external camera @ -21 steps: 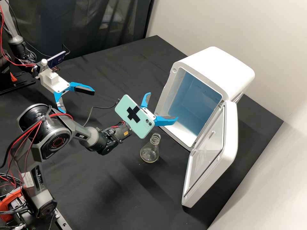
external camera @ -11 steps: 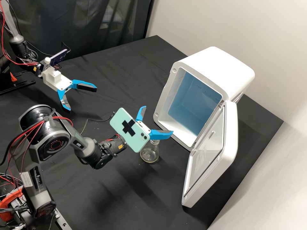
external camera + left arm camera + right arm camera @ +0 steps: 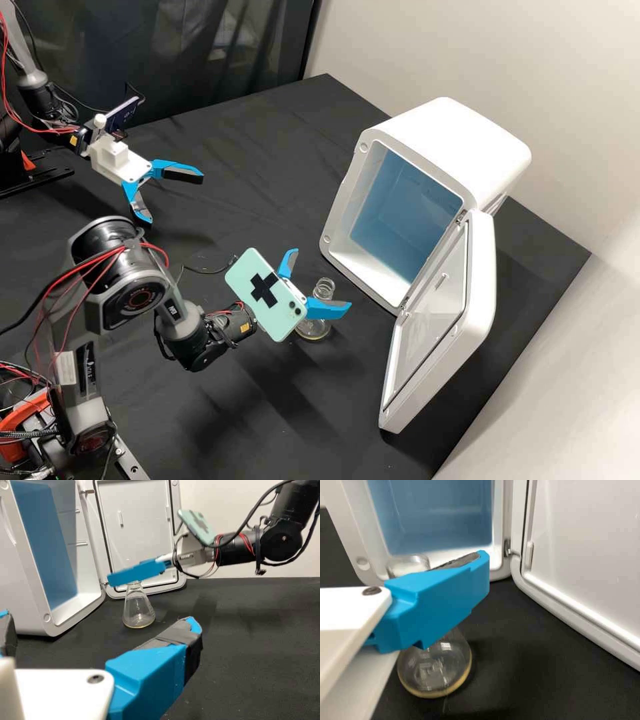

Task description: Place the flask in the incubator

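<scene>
A clear glass flask [image 3: 323,300] stands upright on the black bench, just in front of the open white incubator [image 3: 453,143] with its blue inside. My right gripper [image 3: 312,287], with a mint phone on its wrist, is open, one finger on each side of the flask's neck. In the right wrist view one blue finger [image 3: 437,597] crosses in front of the flask [image 3: 434,670]. My left gripper [image 3: 162,192] hangs open and empty at the bench's far left. The left wrist view has the flask [image 3: 137,609] under the right gripper's finger [image 3: 137,573].
The incubator door [image 3: 437,313] hangs wide open to the right of the opening and reaches down to the bench; it also shows in the wrist views [image 3: 135,527] [image 3: 585,560]. A cable [image 3: 200,261] hangs in the air from the phone on the right arm. Bare bench lies in front of the flask.
My right arm has come down and back from the incubator's opening, bringing its open fingers to the flask's neck. The left gripper shifted slightly up and back.
</scene>
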